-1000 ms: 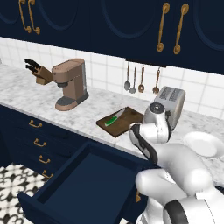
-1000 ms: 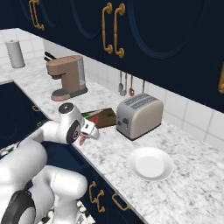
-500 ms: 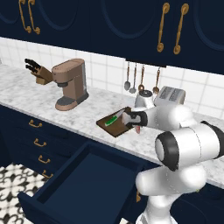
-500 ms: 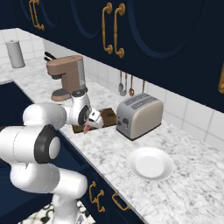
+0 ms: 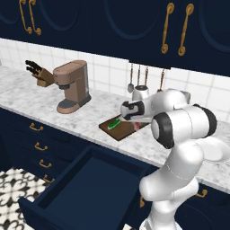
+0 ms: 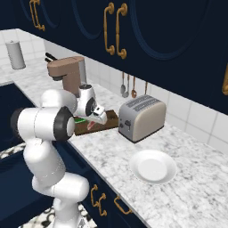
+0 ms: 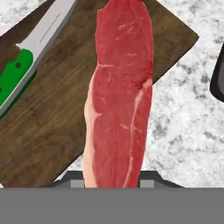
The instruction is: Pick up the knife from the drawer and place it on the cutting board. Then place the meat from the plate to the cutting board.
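On cutting board (image 7: 52, 127): knife (image 7: 26, 65); meat (image 7: 120, 96) above, claw-held.

Over the cutting board (image 5: 120, 129) my gripper (image 5: 127, 117) carries the meat (image 7: 120, 94), which hangs across the board's middle and blocks the passage straight down. The knife (image 7: 30, 57) lies along one side of the board, just beside the meat but apart from it. Bare wood shows between them. The toaster (image 6: 140, 116) stands close on one flank, the coffee machine (image 5: 72, 86) on the other. The drawer (image 5: 85, 193) stands open below the counter edge.
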### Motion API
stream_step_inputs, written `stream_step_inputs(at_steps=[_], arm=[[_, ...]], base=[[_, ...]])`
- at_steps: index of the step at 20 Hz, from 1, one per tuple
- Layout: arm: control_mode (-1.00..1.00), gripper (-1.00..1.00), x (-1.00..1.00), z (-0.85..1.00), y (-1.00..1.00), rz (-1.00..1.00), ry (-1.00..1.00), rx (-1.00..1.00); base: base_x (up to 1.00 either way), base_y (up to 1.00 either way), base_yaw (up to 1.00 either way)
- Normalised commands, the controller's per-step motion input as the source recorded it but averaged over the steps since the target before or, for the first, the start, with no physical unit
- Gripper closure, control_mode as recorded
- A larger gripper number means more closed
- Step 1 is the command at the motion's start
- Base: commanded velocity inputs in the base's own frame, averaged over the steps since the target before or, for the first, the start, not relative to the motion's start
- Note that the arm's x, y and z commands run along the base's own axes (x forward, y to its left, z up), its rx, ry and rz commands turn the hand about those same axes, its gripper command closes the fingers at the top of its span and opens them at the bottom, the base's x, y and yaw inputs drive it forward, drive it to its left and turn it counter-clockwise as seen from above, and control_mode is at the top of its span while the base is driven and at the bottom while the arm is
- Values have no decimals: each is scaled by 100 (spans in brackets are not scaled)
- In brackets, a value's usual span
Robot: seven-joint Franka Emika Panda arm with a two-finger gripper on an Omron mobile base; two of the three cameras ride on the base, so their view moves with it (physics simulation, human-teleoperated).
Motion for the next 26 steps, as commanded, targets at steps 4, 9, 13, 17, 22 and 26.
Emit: stream_step_inputs(at_steps=[4,9,13,17,22,26], arm=[[-100,100,49,-36,5,-3,7,0],[-100,100,47,-25,11,-1,10,0],[-100,100,42,-29,5,-1,9,0],[-100,-100,11,-38,0,-1,3,0],[-100,-100,0,-9,0,0,-1,0],[-100,-100,-36,36,-2,0,-13,1]], base=[[0,0,0],[0,0,0],[0,0,0],[0,0,0],[0,0,0],[0,0,0]])
